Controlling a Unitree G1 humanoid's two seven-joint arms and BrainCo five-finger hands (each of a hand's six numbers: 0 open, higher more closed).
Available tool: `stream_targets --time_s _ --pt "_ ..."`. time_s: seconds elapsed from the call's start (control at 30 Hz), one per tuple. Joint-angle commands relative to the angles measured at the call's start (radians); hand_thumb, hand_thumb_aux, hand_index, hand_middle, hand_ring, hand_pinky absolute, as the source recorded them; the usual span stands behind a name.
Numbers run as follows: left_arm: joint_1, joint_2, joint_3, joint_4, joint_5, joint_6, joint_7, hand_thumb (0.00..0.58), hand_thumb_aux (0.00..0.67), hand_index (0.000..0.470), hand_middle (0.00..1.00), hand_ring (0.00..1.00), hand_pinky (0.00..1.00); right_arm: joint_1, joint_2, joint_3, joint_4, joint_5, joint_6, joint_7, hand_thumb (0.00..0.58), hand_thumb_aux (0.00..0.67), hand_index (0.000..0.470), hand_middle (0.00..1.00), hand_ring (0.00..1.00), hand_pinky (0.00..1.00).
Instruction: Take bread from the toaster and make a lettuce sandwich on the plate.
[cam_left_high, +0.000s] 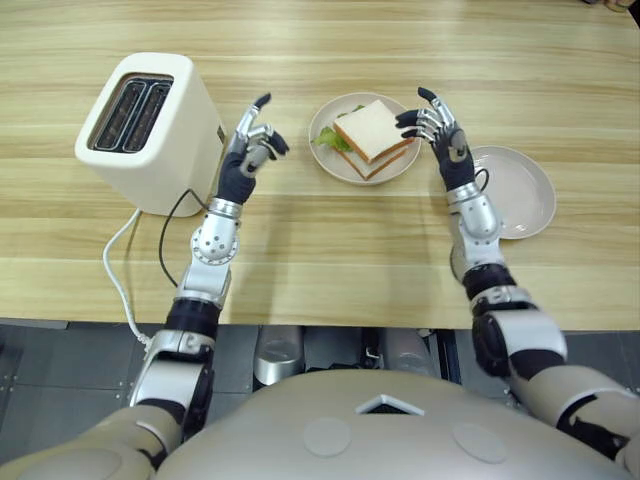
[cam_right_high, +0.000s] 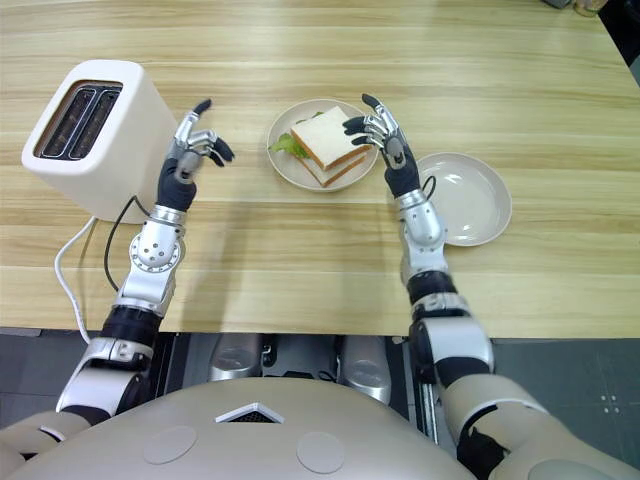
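**Sandwich on the plate, both hands holding nothing**

Far left on the table (cam_left_high: 350, 250) I see the toaster (cam_left_high: 150, 130), upright, its two slots dark and its cord (cam_left_high: 120, 270) trailing off the near edge. Just beside it my left hand (cam_left_high: 248, 150) is raised above the wood, fingers apart and loosely bent, one pointing up, nothing in it. In the middle, the plate (cam_left_high: 335, 170) carries the sandwich (cam_left_high: 372, 135): two slices of bread stacked with lettuce (cam_left_high: 328, 140) poking out on the left. My right hand (cam_left_high: 440, 135) is raised near the plate's right rim, fingers spread and empty, tips well higher than the bread and not touching it. Farthest right lies a second plate (cam_left_high: 525, 195)
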Motion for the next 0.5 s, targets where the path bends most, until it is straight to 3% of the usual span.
stream_targets --time_s 0.03,0.13,0.37,0.5 --pt "0.057 -0.079 0.017 -0.15 -0.105 0.129 -0.01 0.0 0.0 0.0 0.0 0.0 0.0 0.076 0.047 -0.061 -0.228 0.104 0.111 -0.061 0.0 0.0 0.0 0.0 0.0 0.0" --pt "0.07 -0.116 0.028 -0.162 -0.077 0.128 0.012 0.0 0.0 0.0 0.0 0.0 0.0 0.121 0.087 -0.059 -0.302 0.073 0.12 -0.102 0.0 0.0 0.0 0.0 0.0 0.0" --pt "0.112 -0.124 0.035 -0.122 0.039 0.056 0.043 0.0 0.0 0.0 0.0 0.0 0.0 0.164 0.103 -0.023 -0.349 -0.134 -0.003 -0.16 0.0 0.0 0.0 0.0 0.0 0.0" --pt "0.107 -0.12 0.049 -0.094 0.082 0.035 0.062 0.0 0.0 0.0 0.0 0.0 0.0 0.17 0.107 -0.011 -0.35 -0.129 0.015 -0.163 0.0 0.0 0.0 0.0 0.0 0.0"
